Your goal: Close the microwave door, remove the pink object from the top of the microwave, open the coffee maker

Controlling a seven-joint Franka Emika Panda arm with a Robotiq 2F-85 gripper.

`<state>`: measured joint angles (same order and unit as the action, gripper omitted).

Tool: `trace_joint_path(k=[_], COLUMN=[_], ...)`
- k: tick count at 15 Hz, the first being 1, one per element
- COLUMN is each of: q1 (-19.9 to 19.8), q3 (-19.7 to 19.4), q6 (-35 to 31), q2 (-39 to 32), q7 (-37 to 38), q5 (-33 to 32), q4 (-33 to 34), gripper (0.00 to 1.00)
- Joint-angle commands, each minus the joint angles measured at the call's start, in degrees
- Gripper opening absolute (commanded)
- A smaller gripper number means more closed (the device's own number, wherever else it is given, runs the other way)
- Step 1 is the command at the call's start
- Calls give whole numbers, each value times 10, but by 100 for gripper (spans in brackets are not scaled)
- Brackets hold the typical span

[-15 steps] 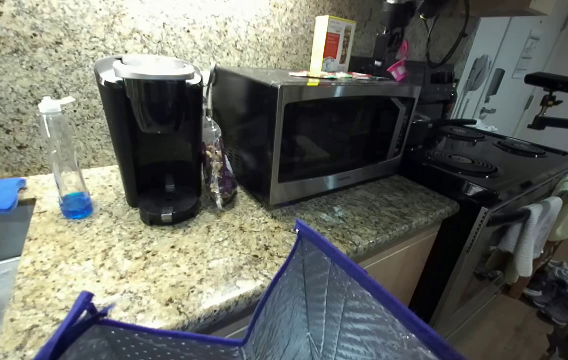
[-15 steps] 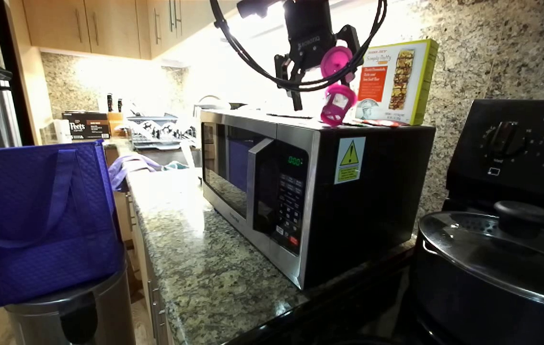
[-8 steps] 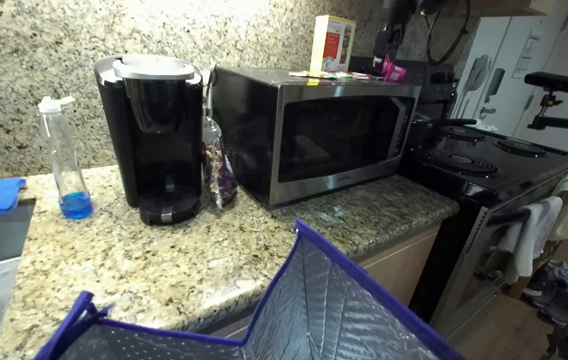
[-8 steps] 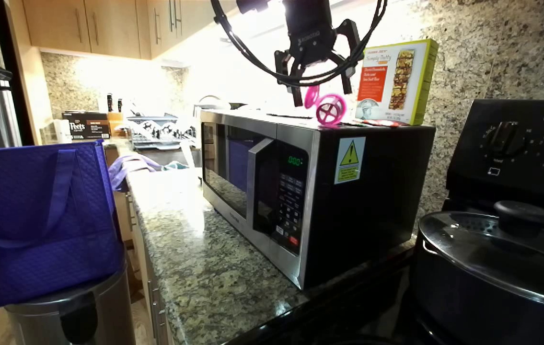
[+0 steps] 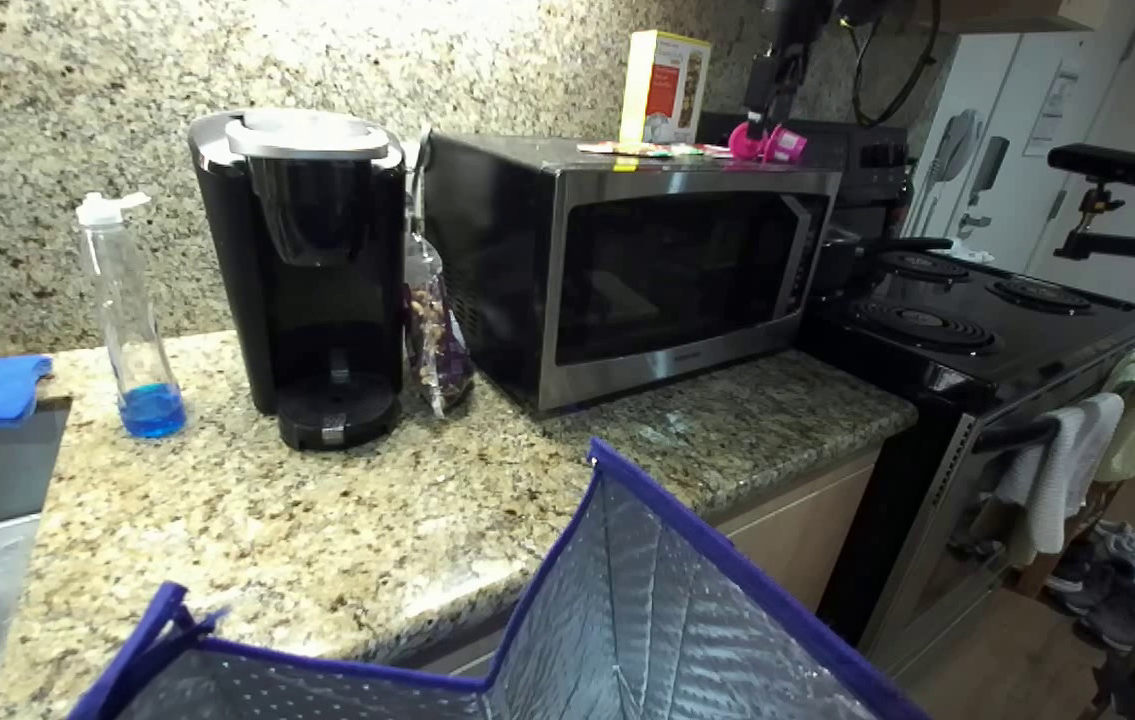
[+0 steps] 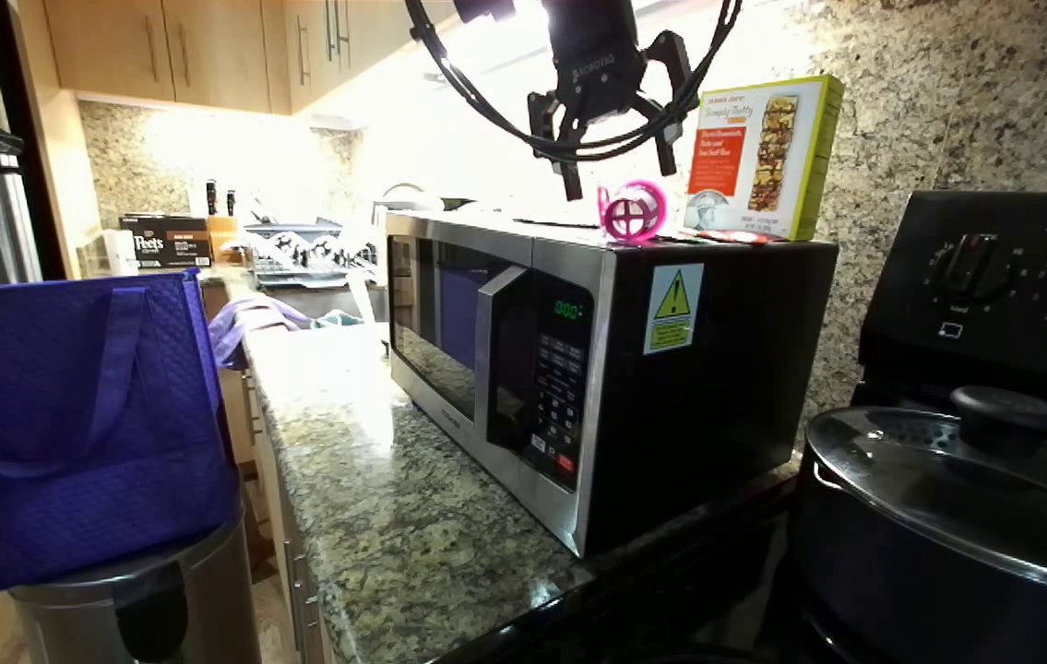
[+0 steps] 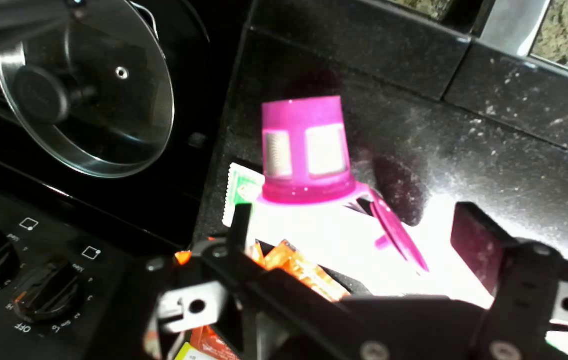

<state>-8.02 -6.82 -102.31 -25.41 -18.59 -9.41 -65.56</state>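
Observation:
The pink object (image 5: 785, 146) is a small magenta cup with a hinged lid. It lies on its side on top of the microwave (image 5: 487, 210), near the stove end, also in an exterior view (image 6: 661, 210). In the wrist view the pink object (image 7: 301, 116) lies just beyond the fingertips, lid swung out. My gripper (image 6: 620, 178) is open and empty above it; in the wrist view the gripper (image 7: 356, 212) has its jaws wide apart. The microwave door (image 5: 667, 280) is shut. The coffee maker (image 5: 327, 220) stands left of the microwave in that exterior view, its top down.
A yellow snack box (image 6: 758, 161) stands behind the pink object, with flat packets (image 7: 309, 272) nearby. A lidded pot (image 6: 975, 516) sits on the stove. A purple bag (image 6: 89, 415) stands before the counter. A bottle with blue liquid (image 5: 152, 408) is left of the coffee maker.
The pink object was up beside my fingers a second ago. It has dropped onto the microwave top and turned on its side. My gripper has risen slightly.

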Motion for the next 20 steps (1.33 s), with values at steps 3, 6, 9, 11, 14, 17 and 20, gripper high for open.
trace_joint_path(k=[3, 6, 9, 11, 14, 17, 20], q1=[1, 2, 1, 1, 1, 1, 3], q3=[-13, -22, -25, -25, -24, -24, -22], q6=[31, 53, 65, 67, 67, 63, 48], q2=[6, 1, -6, -7, -6, 0, 17], q7=[44, 69, 73, 71, 70, 71, 73], q5=[-4, -5, -2, -1, 1, 1, 4], q4=[0, 6, 15, 16, 15, 8, -9], gripper=[100, 100, 73, 59, 39, 21, 16])
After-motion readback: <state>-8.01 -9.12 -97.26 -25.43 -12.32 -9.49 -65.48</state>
